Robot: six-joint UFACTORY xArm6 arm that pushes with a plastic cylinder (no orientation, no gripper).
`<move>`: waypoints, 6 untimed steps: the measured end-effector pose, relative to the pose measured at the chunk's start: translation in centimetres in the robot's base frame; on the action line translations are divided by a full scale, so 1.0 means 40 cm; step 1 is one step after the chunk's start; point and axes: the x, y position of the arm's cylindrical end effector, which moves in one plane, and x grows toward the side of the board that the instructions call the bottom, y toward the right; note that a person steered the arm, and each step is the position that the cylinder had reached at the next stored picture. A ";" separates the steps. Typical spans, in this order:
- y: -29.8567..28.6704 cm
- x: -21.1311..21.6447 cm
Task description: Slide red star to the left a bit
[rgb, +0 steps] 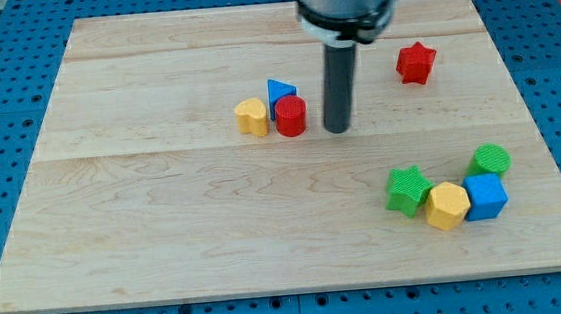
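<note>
**Tip short of the star**

My tip (337, 129) sits mid-board, bare, touching nothing, just right of the red cylinder (290, 117). Red star (416, 63) waits toward the top right corner: light, rigid, likely spins, so push its right face centrally.

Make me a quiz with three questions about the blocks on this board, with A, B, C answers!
1. Where is the red star?
A. near the view's top right
B. at the view's bottom left
C. under the rod

2. How many green blocks are there?
A. one
B. two
C. four

3. Is my tip touching the red star?
A. yes, pressed on it
B. no, it is apart from it
C. it is on top of it

Answers: 1 A, it sits alone by the view's top right. 2 B, the green star and green round block. 3 B, my tip stands nearer the red round block.
</note>
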 end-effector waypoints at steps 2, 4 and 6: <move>0.466 -0.033; 0.407 -0.247; 0.283 -0.242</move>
